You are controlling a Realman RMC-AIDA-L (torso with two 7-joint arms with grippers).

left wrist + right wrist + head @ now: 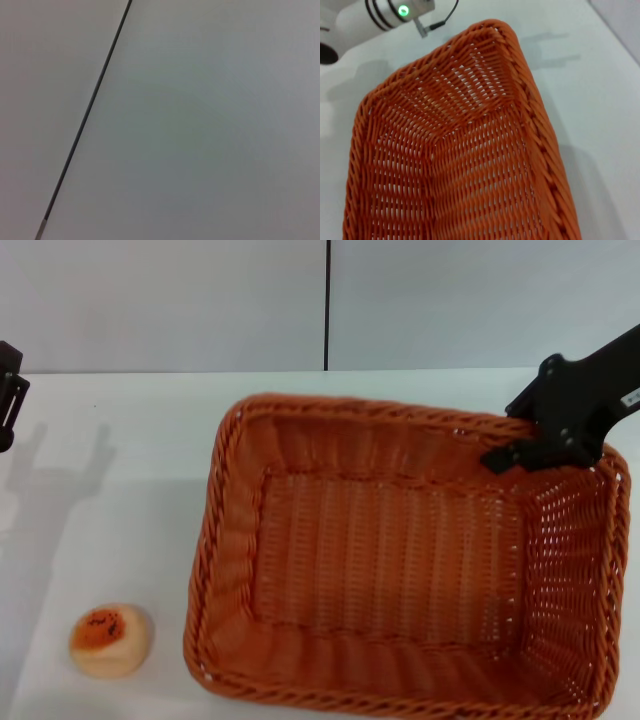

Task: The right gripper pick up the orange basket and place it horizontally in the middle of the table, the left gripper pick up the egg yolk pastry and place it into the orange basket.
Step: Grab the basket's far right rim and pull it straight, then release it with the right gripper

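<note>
The orange basket (400,560) fills the middle and right of the white table (110,500), its open side up and its long side running left to right. My right gripper (520,445) reaches in from the right and is shut on the braided rim at the basket's far right corner. In the right wrist view the basket (460,150) shows close up, with its weave and one inner corner. The egg yolk pastry (110,640) lies on the table near the front left, apart from the basket. My left gripper (8,395) hangs at the far left edge, well behind the pastry.
A pale grey wall with a dark vertical seam (327,305) stands behind the table; the left wrist view holds only this wall and seam (85,125). A white robot part with a green light (400,10) shows beyond the basket in the right wrist view.
</note>
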